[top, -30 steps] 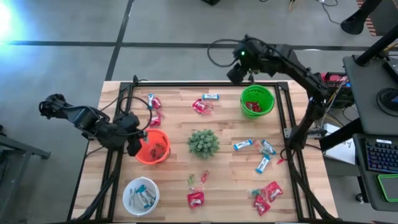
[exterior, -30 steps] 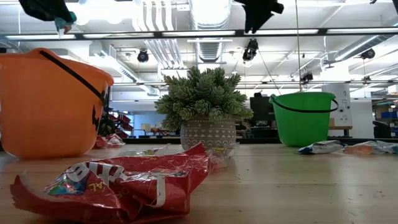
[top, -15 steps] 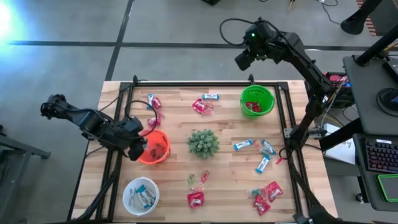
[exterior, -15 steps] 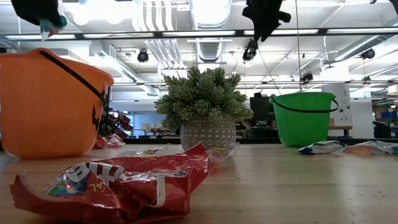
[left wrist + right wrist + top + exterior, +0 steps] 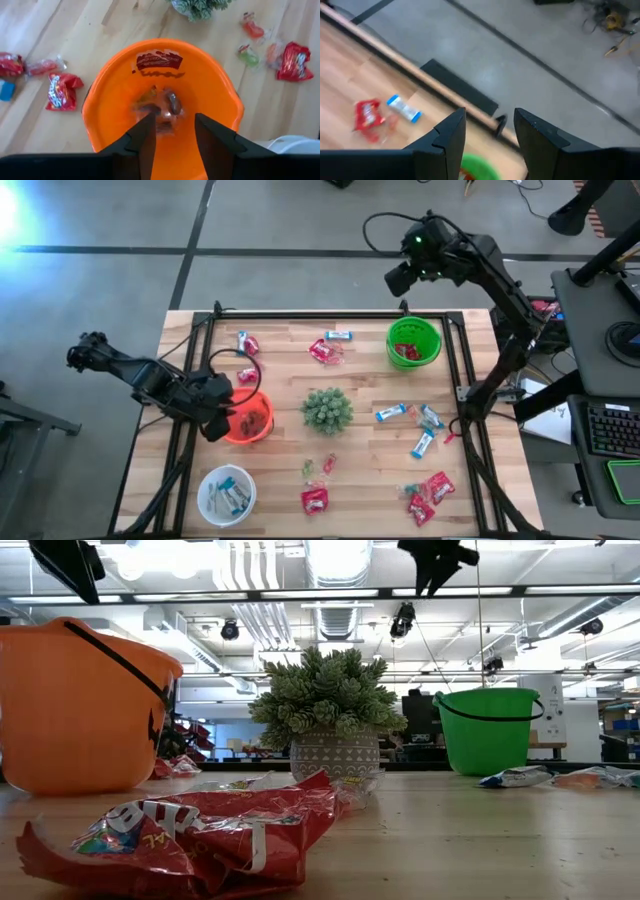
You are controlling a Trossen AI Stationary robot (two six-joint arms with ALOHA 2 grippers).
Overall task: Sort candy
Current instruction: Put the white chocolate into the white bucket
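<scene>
My left gripper (image 5: 222, 423) hangs open over the orange bowl (image 5: 250, 418), its fingers pointing down into it (image 5: 172, 120). A small blurred sweet (image 5: 162, 112) shows below the fingers inside the bowl, and a red packet (image 5: 159, 60) lies against the bowl's wall. My right gripper (image 5: 397, 277) is open and holds nothing, high beyond the table's far edge, past the green bowl (image 5: 414, 343). More candy lies on the table: red packets (image 5: 314, 500), blue-and-white bars (image 5: 392, 413) and tiny pieces (image 5: 318, 467).
A spiky green plant in a pot (image 5: 327, 410) stands mid-table. A white bowl (image 5: 226, 493) with bars in it sits at the near left. A black frame (image 5: 455, 370) runs along the table's edges. Red packets (image 5: 430, 490) lie near right, others (image 5: 248, 345) far left.
My left gripper has let go of a small blue-green sweet that it held above the orange bowl; the sweet has dropped out of the low view. My right gripper has swung toward the table's right and far edge, staying high.
</scene>
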